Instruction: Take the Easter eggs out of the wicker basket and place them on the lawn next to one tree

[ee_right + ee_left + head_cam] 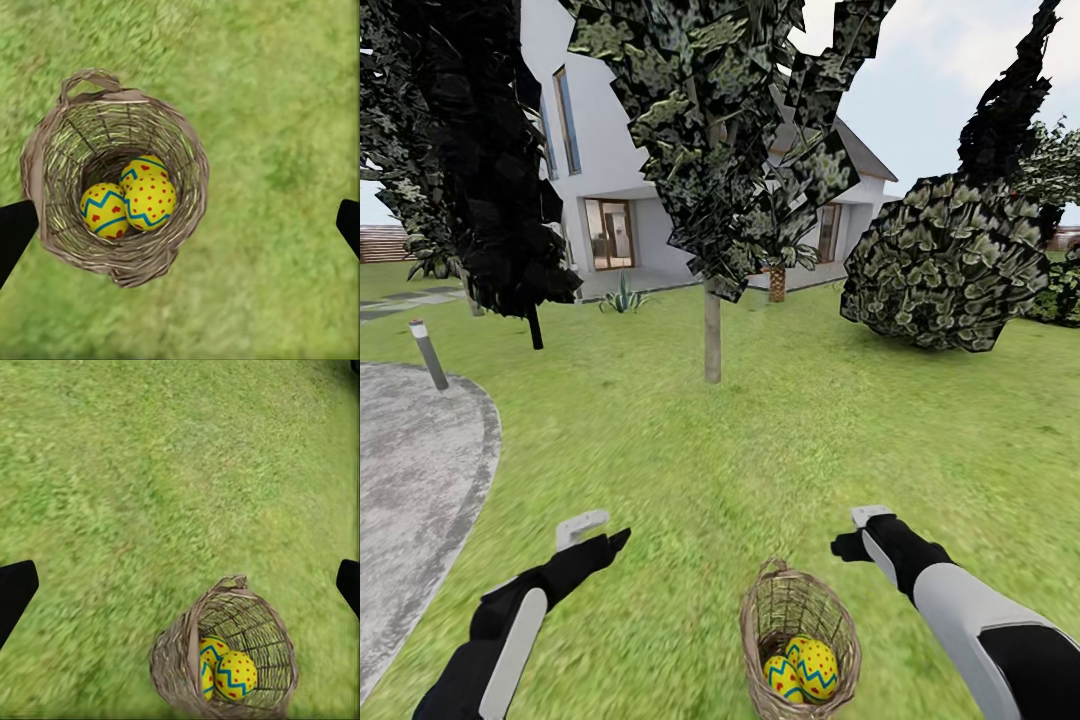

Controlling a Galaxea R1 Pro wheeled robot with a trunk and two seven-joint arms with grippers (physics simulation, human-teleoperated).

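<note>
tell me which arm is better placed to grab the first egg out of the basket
Probably the right. Its wrist view looks almost straight down into the wicker basket at all three Easter eggs. The left gripper sits farther off to the side; the right gripper is nearer.

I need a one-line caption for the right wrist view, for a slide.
Three Easter eggs lie together inside the wicker basket standing on the lawn.
</note>
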